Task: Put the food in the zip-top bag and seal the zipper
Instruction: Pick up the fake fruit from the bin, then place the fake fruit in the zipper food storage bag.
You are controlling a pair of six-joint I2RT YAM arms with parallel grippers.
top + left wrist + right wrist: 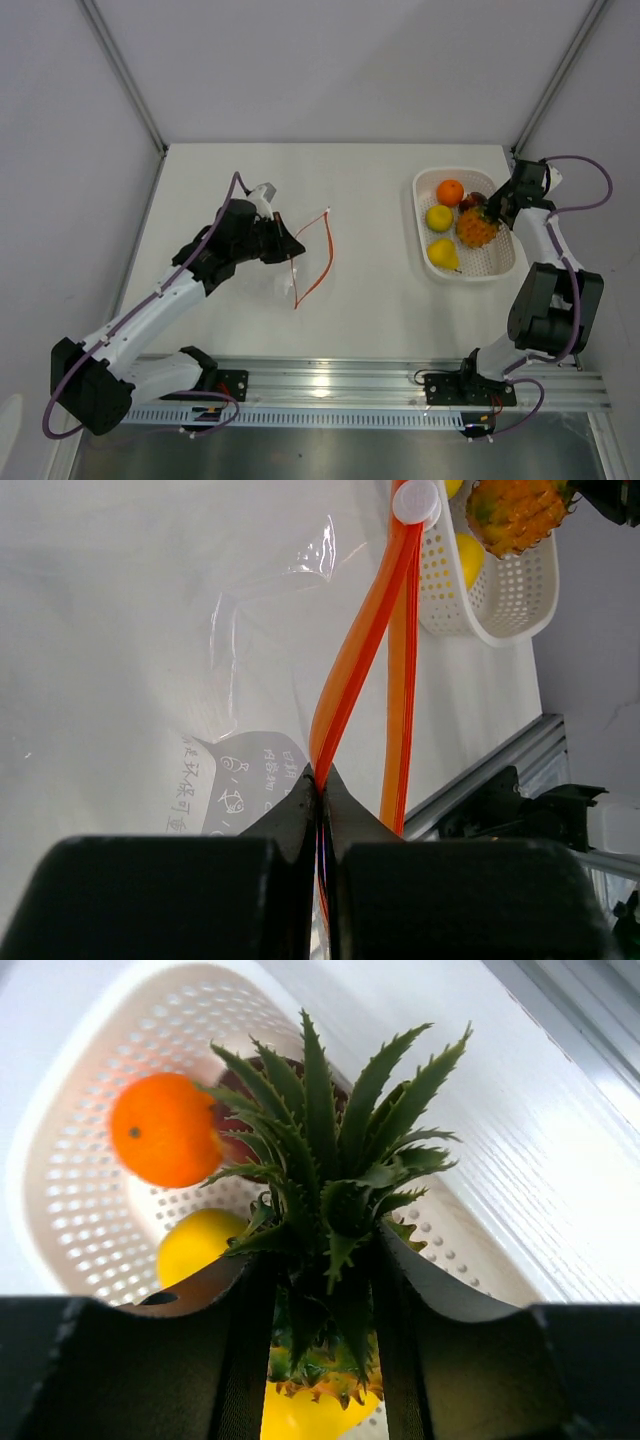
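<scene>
The clear zip-top bag (283, 283) is held up over the table left of centre, its mouth open. Its red-orange zipper (322, 258) curves along the mouth. My left gripper (286, 247) is shut on one zipper strip (358, 650), which shows in the left wrist view between my closed fingertips (322, 780). The other strip (402, 690) hangs apart, and a white slider (416, 502) joins them. My right gripper (497, 208) is closed on the leaves of the pineapple (477, 228) over the basket. In the right wrist view the leaves (330, 1160) fill the gap between the fingers (322, 1260).
The white perforated basket (424, 186) at the right back holds an orange (450, 191), a yellow-green round fruit (438, 217), a yellow pear (443, 253) and a dark red fruit (472, 200). A metal rail (330, 385) runs along the near edge. Walls enclose the table.
</scene>
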